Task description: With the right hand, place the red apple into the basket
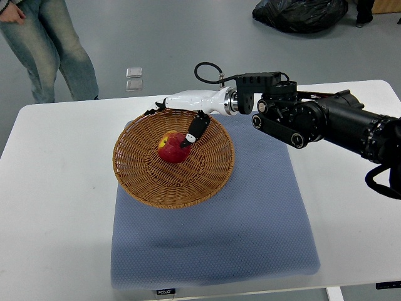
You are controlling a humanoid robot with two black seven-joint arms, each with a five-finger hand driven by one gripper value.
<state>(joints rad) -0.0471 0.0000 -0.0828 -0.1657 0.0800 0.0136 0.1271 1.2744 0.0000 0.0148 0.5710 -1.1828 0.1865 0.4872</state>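
The red apple (171, 149) lies inside the round wicker basket (144, 179), a little behind its middle. My right hand (171, 125) reaches in over the basket's far rim, its black arm coming from the right edge. The white hand is open: its thumb (193, 132) points down and its tip sits against the apple's right side. The other fingertips (156, 106) stretch left along the far rim, away from the apple. The left arm is nowhere in the picture.
The basket stands on a blue-grey mat (250, 219) on a white table (56, 207). A person in jeans (53, 50) stands beyond the table's far left corner. A black bag (301, 14) lies on the floor at the back right.
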